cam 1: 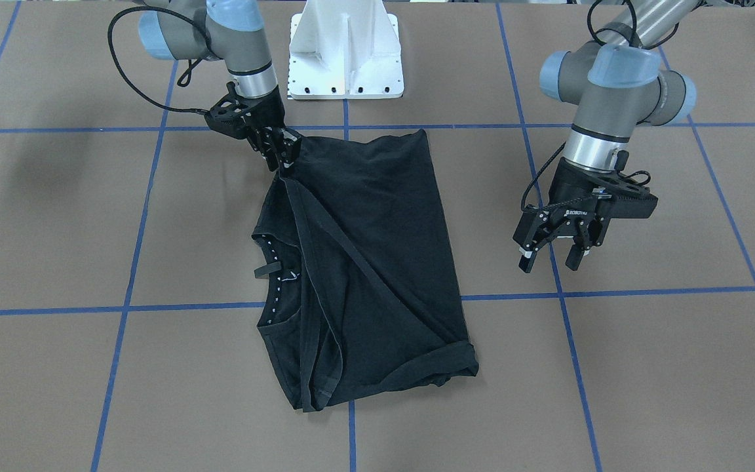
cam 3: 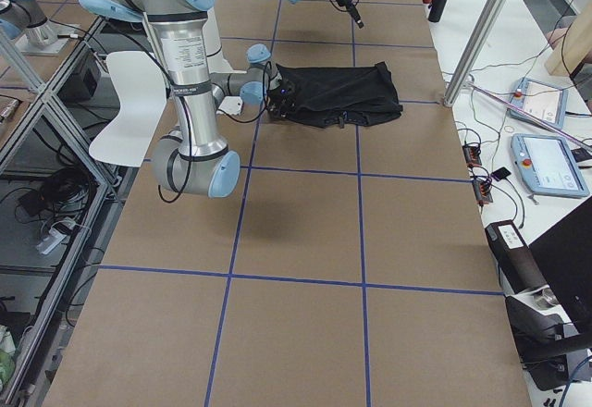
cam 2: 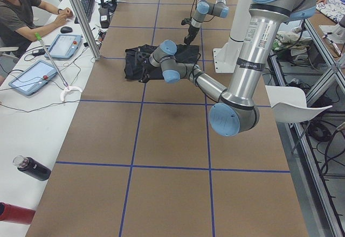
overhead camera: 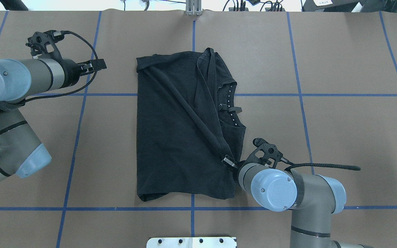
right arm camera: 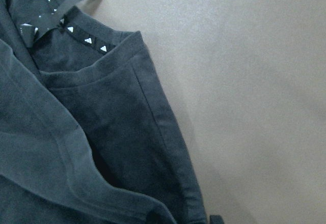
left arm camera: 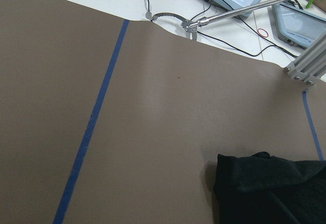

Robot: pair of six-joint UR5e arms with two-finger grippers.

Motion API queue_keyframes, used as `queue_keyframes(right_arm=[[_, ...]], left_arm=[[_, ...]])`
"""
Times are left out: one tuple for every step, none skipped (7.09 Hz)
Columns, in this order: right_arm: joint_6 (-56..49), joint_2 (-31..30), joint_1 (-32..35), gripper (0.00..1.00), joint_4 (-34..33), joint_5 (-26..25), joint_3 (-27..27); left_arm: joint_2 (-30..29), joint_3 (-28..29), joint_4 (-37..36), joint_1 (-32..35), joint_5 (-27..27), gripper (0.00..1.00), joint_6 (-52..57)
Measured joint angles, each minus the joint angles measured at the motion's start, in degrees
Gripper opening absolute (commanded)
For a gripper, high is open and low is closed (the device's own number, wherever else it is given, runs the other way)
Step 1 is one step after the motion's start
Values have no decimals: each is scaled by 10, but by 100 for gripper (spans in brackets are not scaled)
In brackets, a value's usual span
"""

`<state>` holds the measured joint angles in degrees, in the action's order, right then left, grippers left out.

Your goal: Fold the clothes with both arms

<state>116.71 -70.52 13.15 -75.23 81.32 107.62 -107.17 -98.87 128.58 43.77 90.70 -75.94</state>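
The black T-shirt (cam 1: 377, 262) lies folded into a rough rectangle at the table's middle, its collar (overhead camera: 231, 106) with white triangle tape and a black loop showing on one side. My right gripper (cam 1: 284, 152) is part open around a hem fold at the shirt's near corner (overhead camera: 227, 161), and a taut ridge of cloth runs diagonally from it across the shirt. The right wrist view shows the collar, dark cloth (right arm camera: 76, 132) and bare table. My left gripper (cam 1: 550, 257) hangs open above bare table, well clear of the shirt. The left wrist view catches just a shirt corner (left arm camera: 265, 188).
The white pedestal base (cam 1: 345, 52) stands at the robot's side of the table. Blue tape lines (overhead camera: 81, 94) grid the brown tabletop. A seated person (cam 2: 21, 11), tablets (cam 2: 27, 76), bottles (cam 2: 31, 168) and a metal post (cam 2: 81, 16) line the far side.
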Motion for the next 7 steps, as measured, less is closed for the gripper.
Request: queue_keyframes(right_arm=[[0, 1, 0, 51, 0, 0, -2], [0, 3, -2, 41, 0, 0, -4], [1, 6, -3, 0, 0, 0, -5], [3, 8, -4, 0, -1, 0, -6], [4, 10, -4, 0, -1, 0, -9], [4, 12, -4, 0, 0, 0, -11], [3, 16, -3, 0, 0, 1, -9]], left_arm=[[0, 0, 0, 0, 0, 100, 0], [0, 0, 0, 0, 0, 100, 0], [0, 0, 0, 0, 0, 100, 0], [0, 1, 0, 0, 0, 100, 0], [0, 0, 0, 0, 0, 100, 0], [0, 0, 0, 0, 0, 100, -1], [0, 0, 0, 0, 0, 100, -1]])
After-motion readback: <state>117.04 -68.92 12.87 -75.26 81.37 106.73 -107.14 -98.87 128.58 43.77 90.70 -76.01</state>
